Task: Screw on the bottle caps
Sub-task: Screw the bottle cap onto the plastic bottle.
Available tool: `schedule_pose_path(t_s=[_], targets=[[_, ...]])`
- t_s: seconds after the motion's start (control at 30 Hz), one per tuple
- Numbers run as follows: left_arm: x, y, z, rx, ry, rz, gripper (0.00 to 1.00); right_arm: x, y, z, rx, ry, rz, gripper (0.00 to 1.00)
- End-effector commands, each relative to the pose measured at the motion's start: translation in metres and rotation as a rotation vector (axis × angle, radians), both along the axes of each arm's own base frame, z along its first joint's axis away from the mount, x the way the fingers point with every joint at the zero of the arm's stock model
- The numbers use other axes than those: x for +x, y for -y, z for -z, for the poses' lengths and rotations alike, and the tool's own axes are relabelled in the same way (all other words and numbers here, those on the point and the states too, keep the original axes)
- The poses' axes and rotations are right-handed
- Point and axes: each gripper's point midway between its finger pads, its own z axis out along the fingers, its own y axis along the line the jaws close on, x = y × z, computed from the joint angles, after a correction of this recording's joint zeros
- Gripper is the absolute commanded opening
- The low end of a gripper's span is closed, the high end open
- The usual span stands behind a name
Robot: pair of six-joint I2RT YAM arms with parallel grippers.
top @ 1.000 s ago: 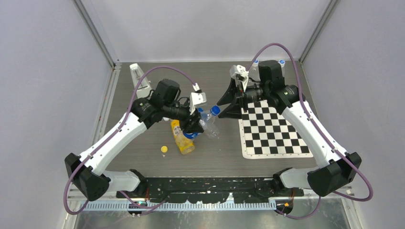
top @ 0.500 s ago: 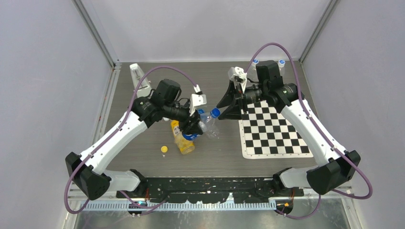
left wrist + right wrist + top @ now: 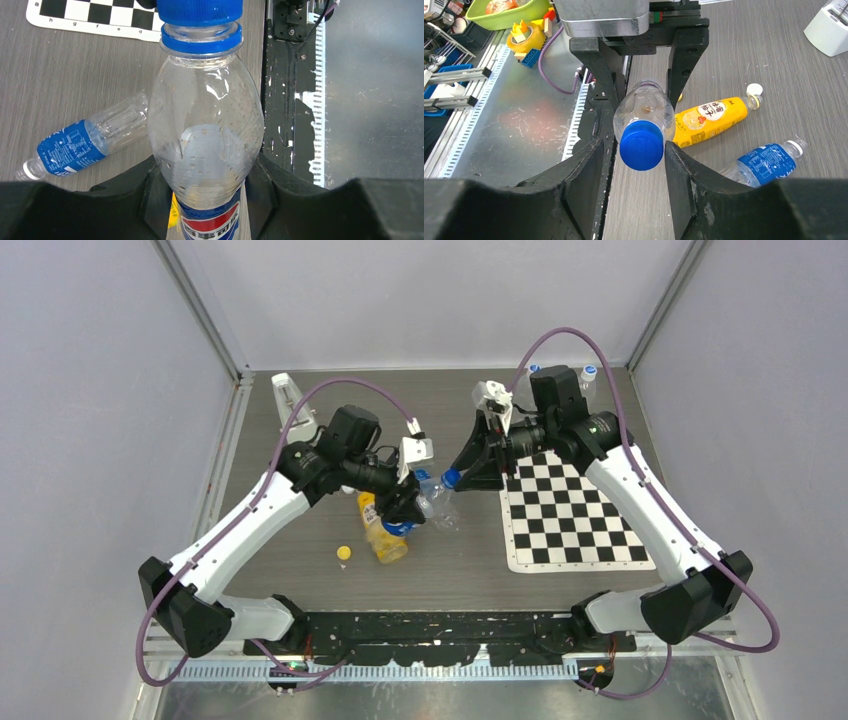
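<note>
moved: right end effector (image 3: 634,150) closer | blue cap (image 3: 641,145) — between its jaws

Three bottles were near the middle: one clear bottle (image 3: 644,107), one yellow bottle (image 3: 709,116) and one blue-labelled bottle (image 3: 766,161). Three caps were seen: one blue cap (image 3: 641,145), one yellow cap (image 3: 343,552), one white cap (image 3: 754,89). Two far bottles (image 3: 590,373) had blue tops. There was one checkered mat (image 3: 575,515).

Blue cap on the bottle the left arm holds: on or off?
On. The blue cap sits over the mouth of the clear bottle in both wrist views. Whether it is threaded tight, cannot tell.
</note>
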Motion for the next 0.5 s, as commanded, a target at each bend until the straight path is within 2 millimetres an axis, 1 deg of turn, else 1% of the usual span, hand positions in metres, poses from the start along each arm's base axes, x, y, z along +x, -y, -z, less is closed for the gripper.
schedule_pose_path(t_s=[0.0, 0.17, 0.27, 0.4, 0.47], targets=[[-0.003, 0.004, -0.021, -0.050, 0.034, 0.038, 0.00, -0.001, -0.003, -0.015, 0.026, 0.050, -0.021, 0.50], [-0.003, 0.004, -0.021, -0.049, 0.035, 0.039, 0.00, -0.001, -0.004, -0.014, 0.019, 0.049, -0.019, 0.35], [-0.001, 0.005, -0.024, -0.055, 0.046, 0.035, 0.00, -0.002, -0.005, -0.011, 0.005, 0.055, -0.020, 0.24], [0.007, 0.005, -0.030, -0.061, 0.081, 0.002, 0.00, -0.003, -0.005, -0.004, -0.038, 0.048, -0.017, 0.11], [0.014, 0.006, -0.033, -0.067, 0.117, -0.034, 0.00, -0.003, -0.005, 0.000, -0.067, 0.034, -0.005, 0.07]])
